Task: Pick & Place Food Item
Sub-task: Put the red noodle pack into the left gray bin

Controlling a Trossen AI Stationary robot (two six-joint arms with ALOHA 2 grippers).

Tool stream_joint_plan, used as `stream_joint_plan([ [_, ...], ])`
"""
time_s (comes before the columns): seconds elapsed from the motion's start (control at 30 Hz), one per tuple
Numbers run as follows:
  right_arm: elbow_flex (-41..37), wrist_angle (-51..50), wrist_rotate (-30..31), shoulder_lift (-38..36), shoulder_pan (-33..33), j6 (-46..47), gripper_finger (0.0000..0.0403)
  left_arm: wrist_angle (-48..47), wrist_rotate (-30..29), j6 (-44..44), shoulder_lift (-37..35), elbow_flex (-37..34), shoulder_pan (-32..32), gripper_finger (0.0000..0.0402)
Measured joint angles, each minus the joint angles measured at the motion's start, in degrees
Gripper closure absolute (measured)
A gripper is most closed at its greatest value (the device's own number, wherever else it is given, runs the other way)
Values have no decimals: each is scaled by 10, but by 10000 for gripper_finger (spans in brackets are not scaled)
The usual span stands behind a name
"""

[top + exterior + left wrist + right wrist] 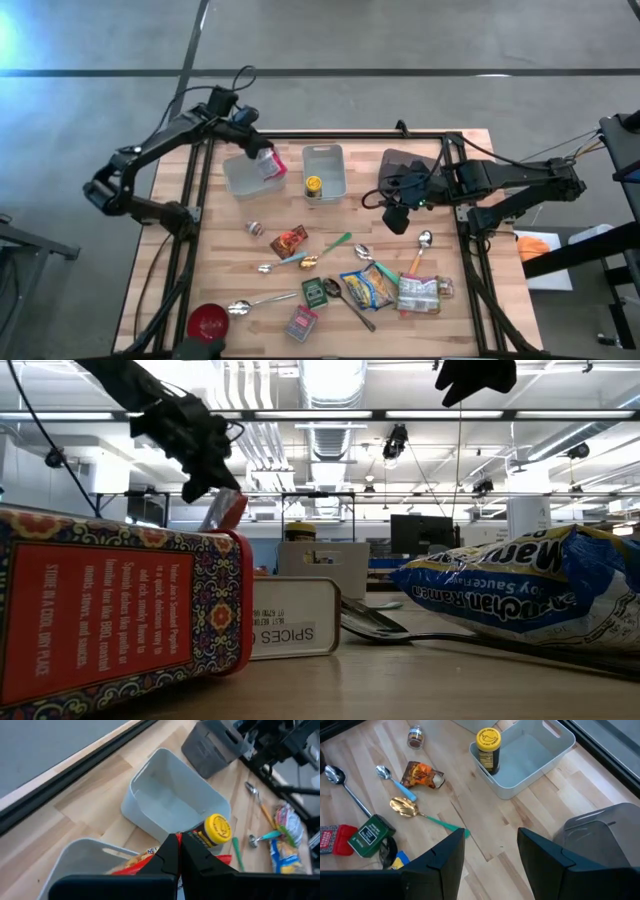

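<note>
My left gripper (258,150) is shut on a red food packet (271,164) and holds it above the left white bin (238,182) at the table's far left. In the low view the packet (228,510) hangs below that gripper (205,472), clear of the table. A second white bin (325,158) stands to the right of the first, with a yellow-lidded jar (313,186) upright in its near end. My right gripper (399,215) hangs open over the table's right half, beside a dark grey bin (405,162), with nothing between its fingers (445,857). My left gripper pinches the red packet by its upper edge (150,859) between its two shut fingers (167,852). The fingers slant down from the table's far left. The packet hangs tilted below them (232,512), lifted clear over the left bin's rim (85,851).
The near half of the table holds loose things: an orange snack packet (289,241), ramen packets (372,287), a green tin (315,291), a red patterned tin (301,322), a red bowl (210,322), a small spice jar (255,229) and several spoons (423,240).
</note>
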Motion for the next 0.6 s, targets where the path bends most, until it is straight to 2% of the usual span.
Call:
stream_joint_plan([
  [0.1,0,0,-1,0,0,0,225,3,0,27,22,1,1,401],
  [0.6,0,0,-16,0,0,7,225,29,-9,44,104,0,4,401],
])
